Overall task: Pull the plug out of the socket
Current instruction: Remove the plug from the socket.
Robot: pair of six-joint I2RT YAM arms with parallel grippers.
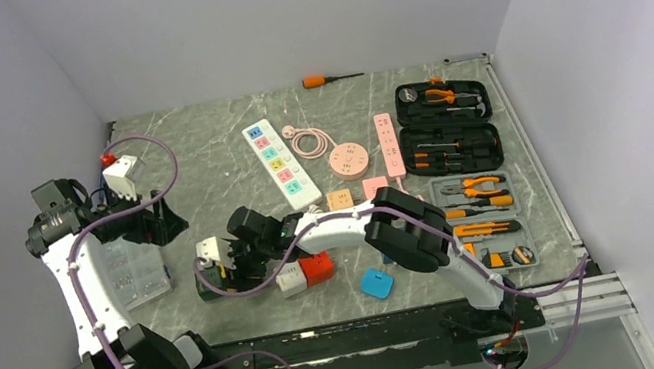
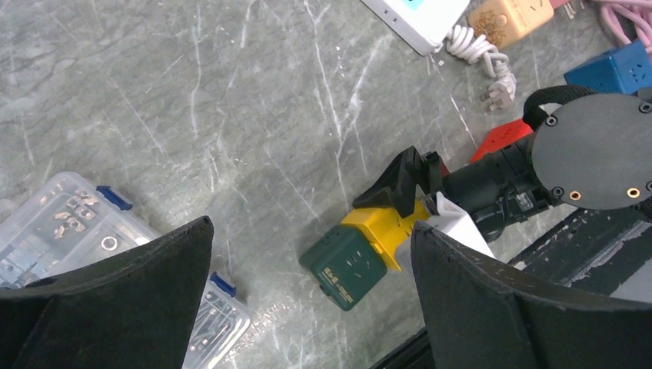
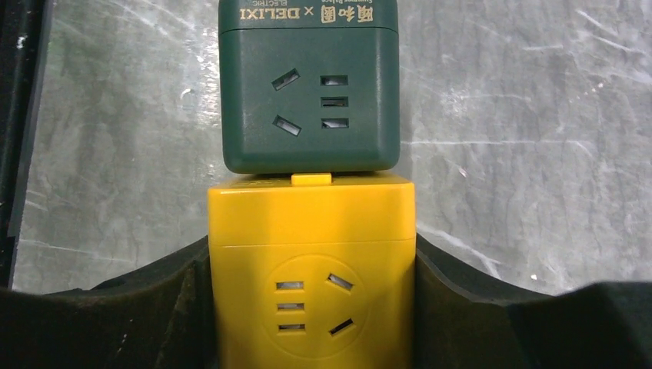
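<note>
Your left gripper [image 2: 311, 300] hangs released. Near the front edge of the grey marbled table [image 1: 198, 167], the dark green plastic cube socket [image 3: 307, 84], light and likely to slide, carries the yellow plastic cube plug [image 3: 311, 223]. Your right gripper [image 3: 311, 269] clenches the plug's smooth rigid sides, so brace the green body

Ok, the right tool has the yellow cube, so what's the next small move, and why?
Probably lower the left tool onto the green cube to brace it. The right tool is closed on the yellow cube, which sits joined to the green one, and nothing holds the green cube. The left tool hangs open above the table, so a pull now would likely drag both.
</note>
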